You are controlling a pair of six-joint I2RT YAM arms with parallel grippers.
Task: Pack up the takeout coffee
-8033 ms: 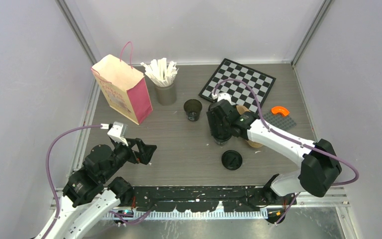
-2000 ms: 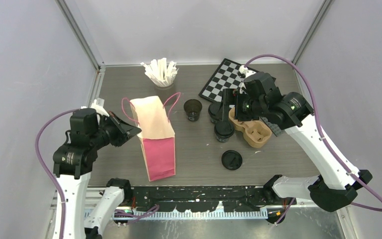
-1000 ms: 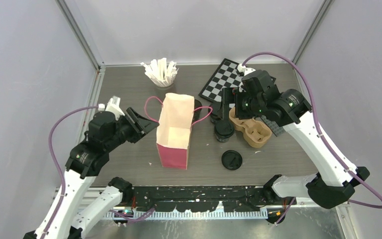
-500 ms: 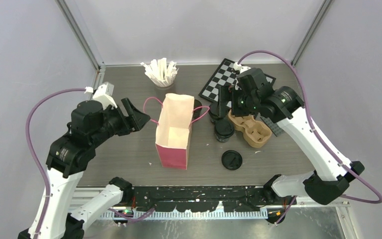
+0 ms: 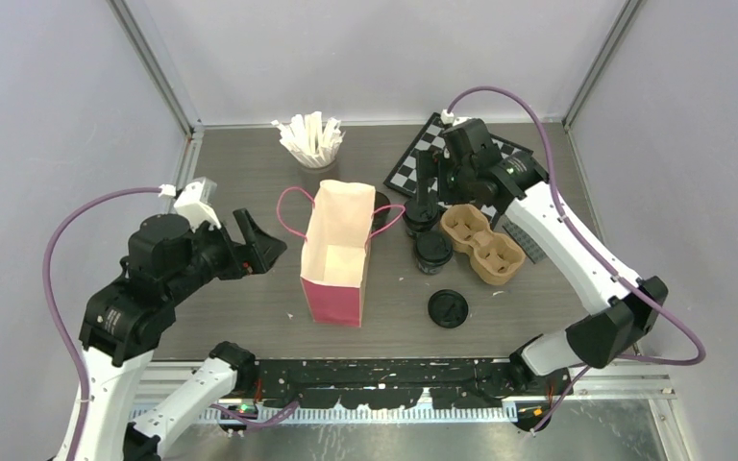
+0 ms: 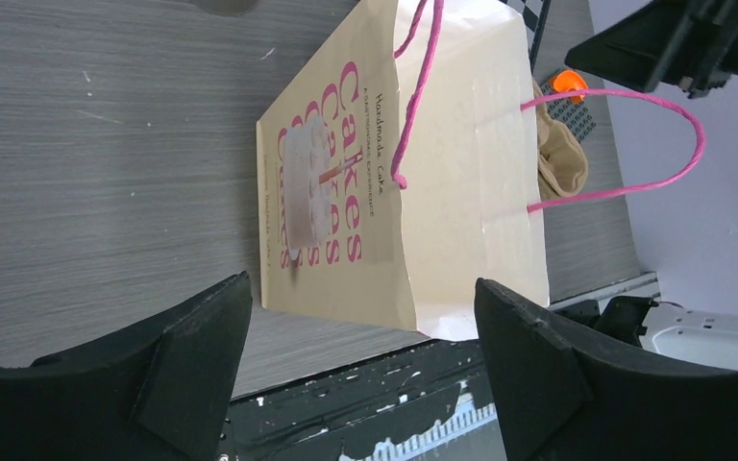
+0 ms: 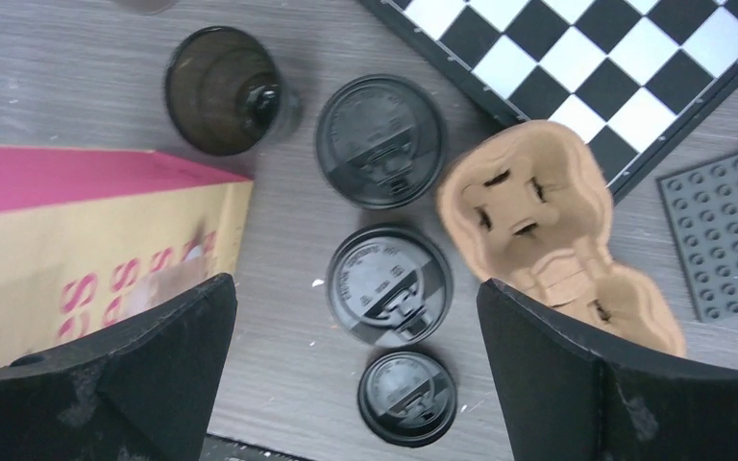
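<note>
Two lidded black cups of the takeout coffee stand side by side, the second farther back. A loose black lid lies nearer the front. An open dark cup stands behind the bag. My right gripper hovers open above the lidded cups and holds nothing. Left of the paper bag, my left gripper is open, apart from it and empty.
The cream and pink bag stands upright with pink handles spread. A brown two-hole carrier lies right of the cups. Behind are a chessboard, a grey studded plate and a grey cup of white stirrers.
My left gripper has opened and risen, away from the bag's handle. The bag stays standing. The right arm has risen over the cups.
</note>
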